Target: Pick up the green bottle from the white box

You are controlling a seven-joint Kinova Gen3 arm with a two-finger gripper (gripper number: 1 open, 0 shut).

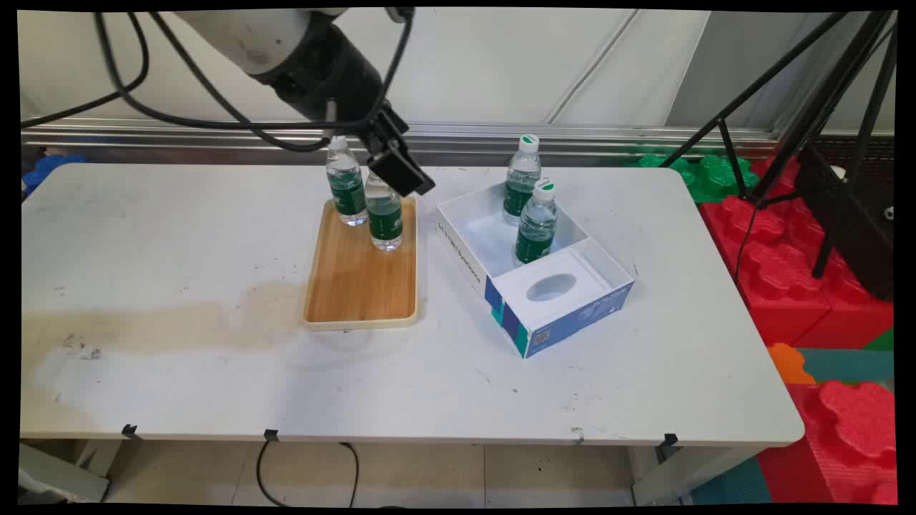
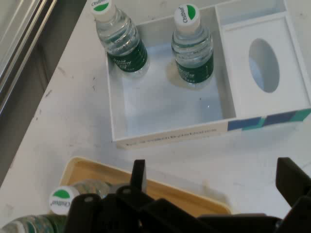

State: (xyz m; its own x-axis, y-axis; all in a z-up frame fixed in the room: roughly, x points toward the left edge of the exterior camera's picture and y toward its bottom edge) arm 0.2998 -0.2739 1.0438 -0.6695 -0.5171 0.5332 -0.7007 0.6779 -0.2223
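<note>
Above the far end of the wooden tray [image 1: 361, 268] my gripper [image 1: 401, 175] hangs, with its two fingers [image 2: 138, 175] spread apart and nothing between them. Two water bottles with green labels stand upright on this tray: one [image 1: 385, 214] is just under my gripper, and in the main view its cap is hidden behind my fingers; the other [image 1: 346, 182] stands just beside it, nearer to the wall. In the hand view I see one white cap with a green mark [image 2: 62, 200] at the bottom left.

To the right of the tray, apart from it, lies an open white box with blue sides [image 1: 469, 261]. In its large compartment two more bottles stand upright, one in the far corner [image 1: 522, 179] and one nearer to the middle [image 1: 537, 223]. The smaller part of the box has a white insert with an oval hole [image 1: 552, 287]. All rests on the white table [image 1: 179, 286].
</note>
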